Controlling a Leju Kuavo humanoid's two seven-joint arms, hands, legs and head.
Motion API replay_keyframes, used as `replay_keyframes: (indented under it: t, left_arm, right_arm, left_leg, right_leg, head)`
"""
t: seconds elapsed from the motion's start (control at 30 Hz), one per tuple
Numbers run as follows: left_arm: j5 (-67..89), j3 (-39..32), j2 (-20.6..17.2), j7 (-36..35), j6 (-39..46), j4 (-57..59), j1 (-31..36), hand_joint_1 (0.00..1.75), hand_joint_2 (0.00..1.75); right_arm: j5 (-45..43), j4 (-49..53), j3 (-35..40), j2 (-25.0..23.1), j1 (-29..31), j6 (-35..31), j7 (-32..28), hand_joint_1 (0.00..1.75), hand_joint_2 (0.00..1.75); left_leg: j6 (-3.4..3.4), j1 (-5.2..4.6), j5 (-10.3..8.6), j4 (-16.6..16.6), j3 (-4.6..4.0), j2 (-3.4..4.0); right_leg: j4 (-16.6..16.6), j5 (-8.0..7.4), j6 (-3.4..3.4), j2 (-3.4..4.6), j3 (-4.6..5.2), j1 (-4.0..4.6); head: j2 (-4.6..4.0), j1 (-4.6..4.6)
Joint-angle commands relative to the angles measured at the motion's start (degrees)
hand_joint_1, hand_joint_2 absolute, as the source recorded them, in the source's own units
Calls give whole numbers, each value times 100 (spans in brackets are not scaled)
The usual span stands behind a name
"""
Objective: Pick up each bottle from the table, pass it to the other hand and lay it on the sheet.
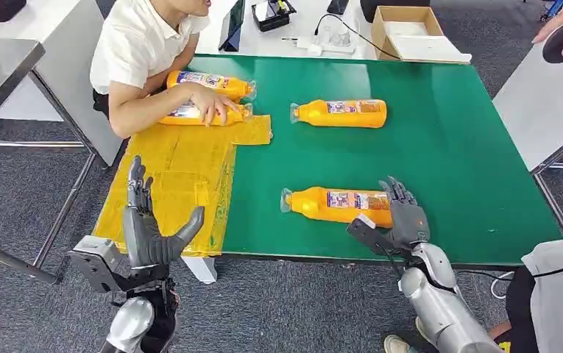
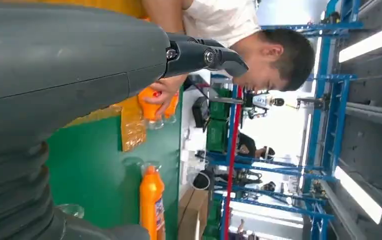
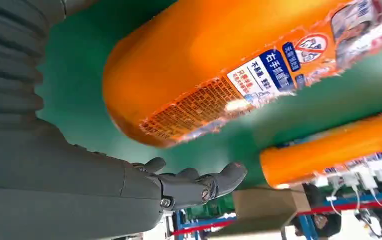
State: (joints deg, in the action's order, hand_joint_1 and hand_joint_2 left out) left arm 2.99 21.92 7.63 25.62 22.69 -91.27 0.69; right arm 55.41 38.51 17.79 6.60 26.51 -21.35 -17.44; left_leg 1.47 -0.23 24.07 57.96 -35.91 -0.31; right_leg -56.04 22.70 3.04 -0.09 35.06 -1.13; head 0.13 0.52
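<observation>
Head view, left hand: left hand raised at the bench's near-left corner, fingers spread wide, thumb apart, holding nothing.
Head view, right hand: right hand at the base end of the nearest bottle; fingers open beside the base, holding nothing.
Head view, nearest bottle: orange, on its side on the green bench, clear cap pointing toward the yellow sheet, printed label on its upper side.
Head view, second bottle: second bottle lies on its side farther back on the green, well apart from the first.
Head view, sheet: crinkled yellow plastic over the bench's left part; two bottles lie at its far end under the hand of a seated person in a white shirt.
Head view, background: cardboard box on a white surface behind.
Left wrist view: grey ribbed cover and dark fingers extended in open air; beyond them the person's hand on orange bottles, one more bottle on the green, blue racking behind.
Right wrist view: orange bottle looms close above the fingers, a gap between them; its label carries blue panels of Chinese characters, a red-ringed symbol and fine print too small to read; the other bottle lies beyond.
</observation>
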Motion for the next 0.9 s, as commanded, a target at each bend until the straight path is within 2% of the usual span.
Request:
replay_keyframes:
  t: [0.03,0.27,0.43,0.47,0.5,0.53,0.57,0.6,0.63,0.9]
  left_arm:
    - [-297,229,-149,-368,-407,415,197,0,175]
    - [-339,252,-126,-380,-522,422,227,0,175]
    - [210,373,-146,-119,-232,581,391,0,175]
    - [213,377,-132,-119,-227,623,424,0,175]
    - [210,380,-126,-121,-229,657,453,0,175]
    - [191,396,-115,-136,-238,712,489,0,175]
    - [191,402,-112,-136,-237,731,504,0,175]
    - [190,402,-113,-136,-237,738,509,0,175]
    - [163,390,-114,-151,-241,742,509,0,175]
    - [85,344,-128,-189,-277,749,510,0,175]
  right_arm:
    - [45,-853,279,-13,462,446,416,0,175]
    - [208,-1043,343,-8,653,414,664,0,175]
    - [-19,-1142,205,-72,792,400,302,0,175]
    - [-23,-1152,185,-71,811,306,285,3,175]
    - [-66,-1162,153,-70,819,310,242,154,175]
    - [-39,-1231,157,-76,844,252,227,166,175]
    - [-3,-1248,182,-82,853,208,199,155,175]
    - [-14,-1267,187,-95,862,255,159,173,175]
    - [-25,-1260,178,-106,866,227,118,175,175]
    - [-14,-1293,192,-128,870,286,176,175,175]
  left_leg:
    - [-9,4,8,-2,25,6]
    - [-9,4,10,-2,32,7]
    - [-6,1,5,-4,22,4]
    - [-16,8,24,1,59,12]
    - [-12,4,13,-2,39,7]
    - [-10,4,10,0,30,7]
    - [-13,6,14,-3,42,9]
    - [-9,3,6,-3,27,1]
    - [-6,1,2,-5,18,1]
    - [-10,4,9,-3,30,5]
  right_leg:
    - [2,6,-13,4,-23,4]
    - [2,10,-13,3,-30,5]
    - [2,6,-10,2,-18,2]
    - [-2,22,-23,8,-54,10]
    - [-2,13,-17,4,-35,5]
    - [-2,10,-15,4,-26,5]
    - [2,13,-18,6,-39,7]
    - [2,7,-12,-1,-26,4]
    - [3,3,-8,0,-16,1]
    - [1,9,-14,3,-27,5]
  head:
    - [0,2]
    - [0,0]
    - [0,2]
    - [0,0]
    - [0,2]
    - [0,0]
    - [0,2]
    - [0,-2]
    - [0,0]
    - [0,0]
